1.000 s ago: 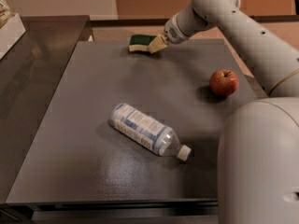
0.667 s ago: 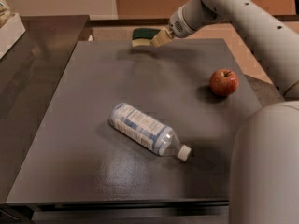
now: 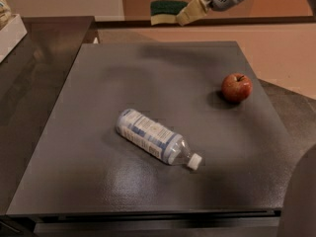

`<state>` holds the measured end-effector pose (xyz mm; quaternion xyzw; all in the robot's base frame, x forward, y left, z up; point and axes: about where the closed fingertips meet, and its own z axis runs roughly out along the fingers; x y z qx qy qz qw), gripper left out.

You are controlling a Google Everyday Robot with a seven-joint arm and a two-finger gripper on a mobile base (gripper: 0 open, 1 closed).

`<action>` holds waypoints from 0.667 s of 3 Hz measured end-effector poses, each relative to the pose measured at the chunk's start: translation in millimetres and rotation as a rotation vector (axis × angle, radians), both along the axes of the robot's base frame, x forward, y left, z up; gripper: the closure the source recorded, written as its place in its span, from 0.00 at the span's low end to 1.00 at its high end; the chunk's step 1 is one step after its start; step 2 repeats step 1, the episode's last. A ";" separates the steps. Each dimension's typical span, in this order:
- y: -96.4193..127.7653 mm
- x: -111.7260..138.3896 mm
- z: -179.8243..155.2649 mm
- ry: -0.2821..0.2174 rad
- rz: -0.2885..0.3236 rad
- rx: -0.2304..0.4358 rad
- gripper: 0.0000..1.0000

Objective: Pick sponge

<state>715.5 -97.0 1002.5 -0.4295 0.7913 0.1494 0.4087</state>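
Observation:
The sponge [image 3: 164, 12], dark green on top with a pale yellow base, hangs in the air above the far edge of the dark table [image 3: 98, 181]. My gripper [image 3: 183, 15] comes in from the upper right and is shut on the sponge's right end, holding it roughly level and well clear of the tabletop. The arm runs off the top right of the camera view.
A plastic water bottle [image 3: 154, 137] lies on its side mid-table, white cap toward the front right. A red apple [image 3: 236, 87] sits at the right side. A dark counter adjoins on the left with a white box [image 3: 10, 33] at its far end.
The gripper has lifted the sponge off the table's far edge and raised it higher; bottle and apple have not moved.

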 end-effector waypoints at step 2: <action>0.1 0.0 -0.1 0.000 0.000 0.000 1.00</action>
